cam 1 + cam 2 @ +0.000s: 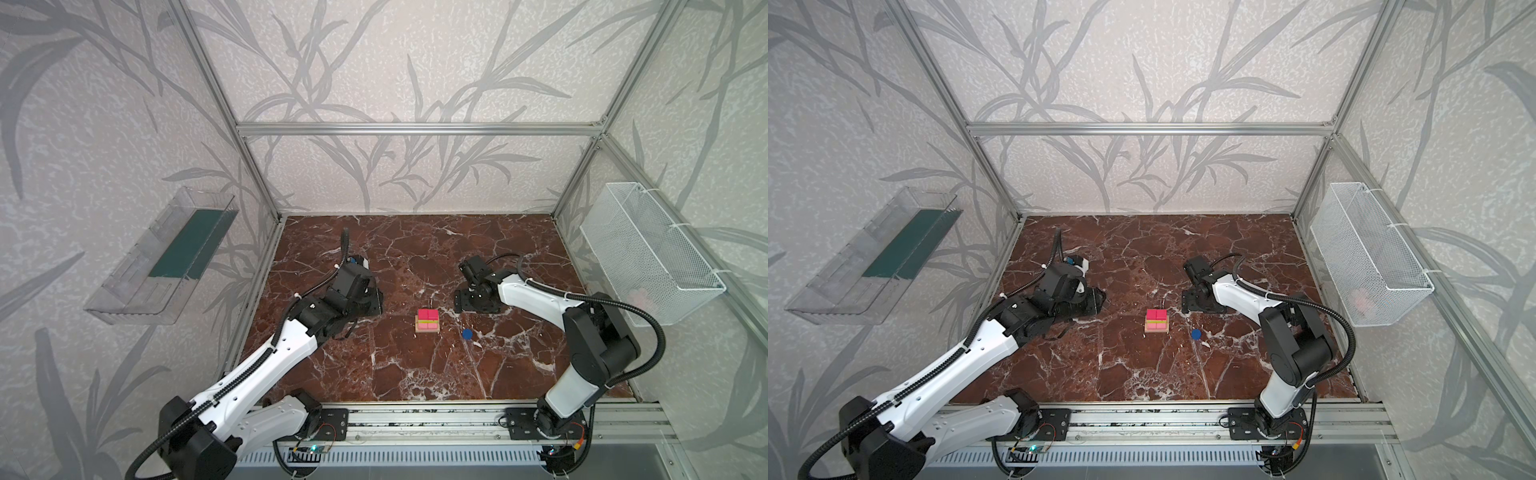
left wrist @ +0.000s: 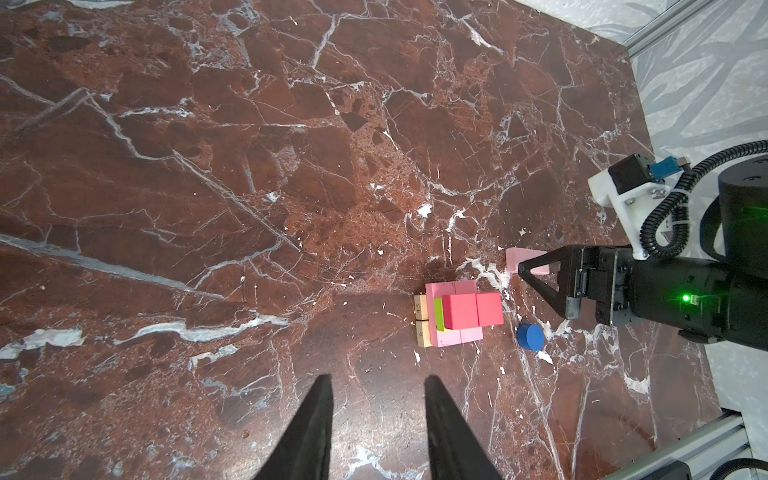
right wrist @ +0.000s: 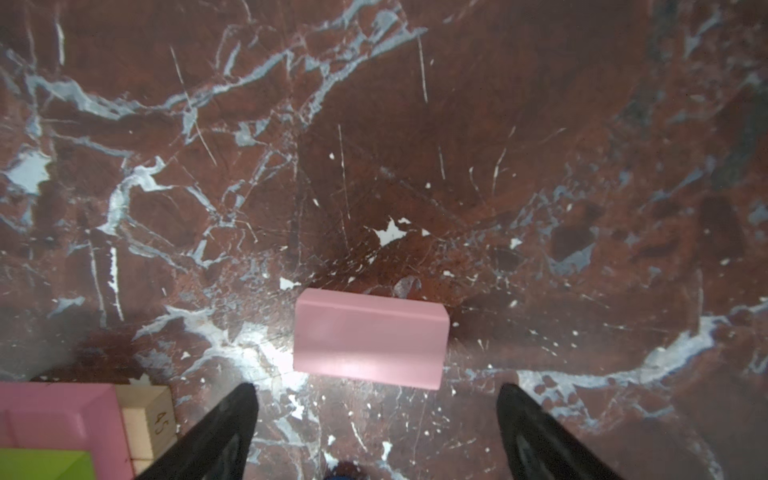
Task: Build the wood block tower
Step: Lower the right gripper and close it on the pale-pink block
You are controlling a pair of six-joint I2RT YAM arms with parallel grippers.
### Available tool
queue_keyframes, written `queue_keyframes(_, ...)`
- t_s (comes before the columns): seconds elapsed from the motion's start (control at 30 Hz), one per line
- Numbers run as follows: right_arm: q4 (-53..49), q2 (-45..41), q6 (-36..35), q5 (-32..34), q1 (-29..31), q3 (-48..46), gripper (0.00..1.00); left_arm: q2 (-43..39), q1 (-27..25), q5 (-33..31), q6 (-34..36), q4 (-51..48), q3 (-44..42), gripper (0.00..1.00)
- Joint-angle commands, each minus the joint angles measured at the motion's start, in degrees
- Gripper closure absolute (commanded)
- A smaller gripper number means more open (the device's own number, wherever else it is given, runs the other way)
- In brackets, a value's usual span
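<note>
right wrist: pink bar (image 3: 370, 343) lies flat, crosswise before right gripper (image 3: 377, 384)

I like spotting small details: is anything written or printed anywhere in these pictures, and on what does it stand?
"45": handwritten on the end face of a tan bar at the bottom of the tower.
A small mark on the end of the second tan bar: too blurred to read.
No other words, labels or numbers can be read.
</note>
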Motion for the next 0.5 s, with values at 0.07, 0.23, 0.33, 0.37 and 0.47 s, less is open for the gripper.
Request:
queue_keyframes(0.07, 0.79, 2.39, 0.85, 1.28, 0.07, 1.94, 0.09, -0.5, 0.27, -0.49, 0.43, -1.09, -1.01, 0.64)
queue_keyframes(0.23, 1.1, 4.02, 1.35, 1.79, 0.06, 2.52, 0.1, -0.43, 0.46, -0.38, 0.43, -0.94, -1.06, 0.64)
queue_keyframes(0.33, 2.0, 4.12, 1.76, 2.3, 0.07, 2.05, 0.12, -0.45, 0.59, -0.39, 0.37, -0.91, -1.07, 0.64)
queue_keyframes(0.37, 2.37, 4.22, 1.73, 2.37, 0.07, 1.95, 0.12, -0.58, 0.58, -0.39, 0.3, -0.83, -1.12, 0.64)
queue_keyframes(0.47, 2.55, 4.51, 1.81, 2.26, 0.04, 2.03, 0.15, -0.44, 0.62, -0.32, 0.32, -0.72, -1.17, 0.64)
